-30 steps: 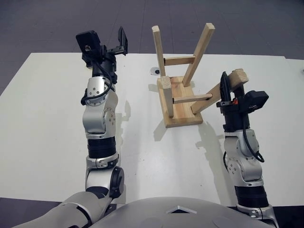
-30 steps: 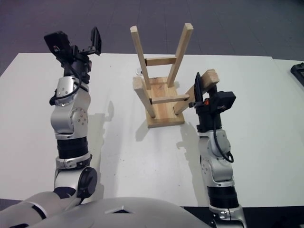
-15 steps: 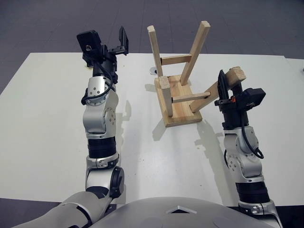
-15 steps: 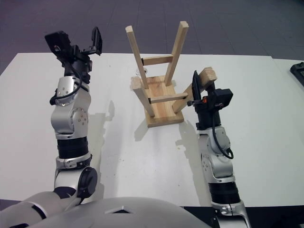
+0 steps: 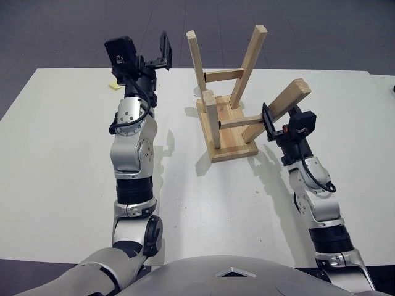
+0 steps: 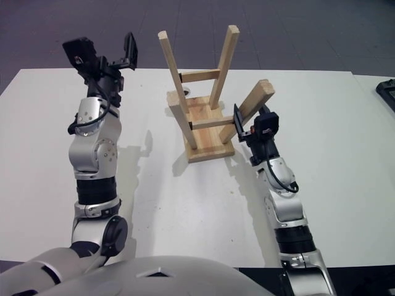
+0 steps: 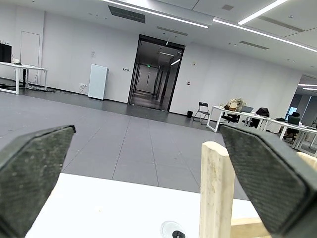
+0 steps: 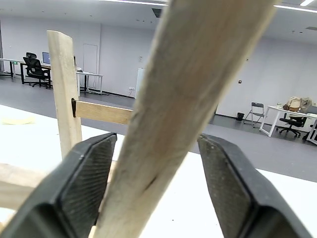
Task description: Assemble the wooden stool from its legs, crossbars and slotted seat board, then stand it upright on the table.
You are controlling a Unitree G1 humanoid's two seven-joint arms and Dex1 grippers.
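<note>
The wooden stool [image 5: 231, 132] rests upside down on the white table [image 5: 62, 154], seat board down, its legs and crossbars pointing up. My right gripper [image 5: 270, 121] is shut on the near right leg [image 5: 289, 98] about halfway along it, just above the seat. In the right wrist view that leg [image 8: 188, 99] runs slantwise between the two pads [image 8: 86, 183]. My left gripper [image 5: 154, 55] is held open in the air, left of the stool's far left leg [image 5: 196, 58] and apart from it. That leg's top [image 7: 217, 188] stands beyond the open pads.
A small round black-and-white piece [image 7: 173, 233] lies on the table behind the stool. A yellow scrap [image 5: 114, 85] sits near the far edge on the left. A dark object [image 6: 387, 92] lies at the table's right edge. The table's left and front have free room.
My right arm swung down and inward, and its gripper now sits lower on the leg. The stool shifted left and away and stands less tilted. The left arm barely moved.
</note>
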